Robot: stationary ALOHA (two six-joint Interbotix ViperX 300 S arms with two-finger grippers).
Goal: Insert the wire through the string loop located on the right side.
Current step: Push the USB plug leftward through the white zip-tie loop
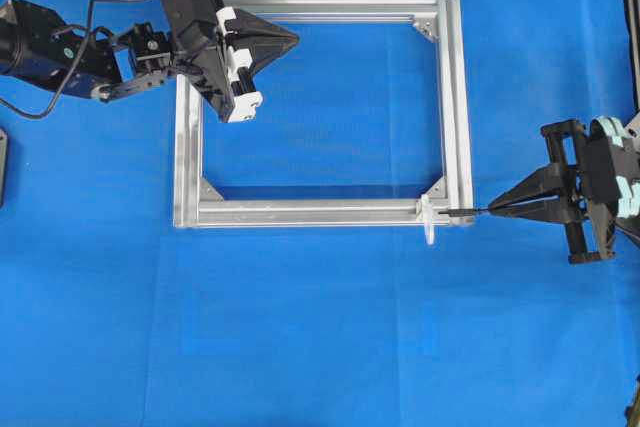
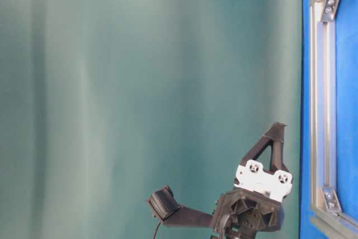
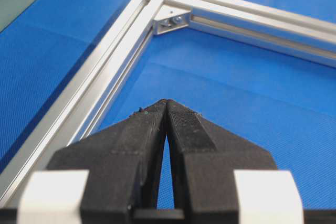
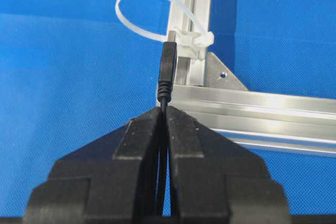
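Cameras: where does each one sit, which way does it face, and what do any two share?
Overhead: above, looking down on the frame, both arms.
Table-level: appears turned sideways, facing a green curtain; left pincer shows.
Left wrist: behind the shut left pincer, facing a frame corner.
Right wrist: behind the right pincer gripping the wire, before the string loop.
All share the frame.

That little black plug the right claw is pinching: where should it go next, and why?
Probably a slight sideways shift toward the open part of the string loop, then forward. The right gripper is shut on the wire, and in the wrist view the silvery tip points at the loop's clasp on the frame, not its opening.
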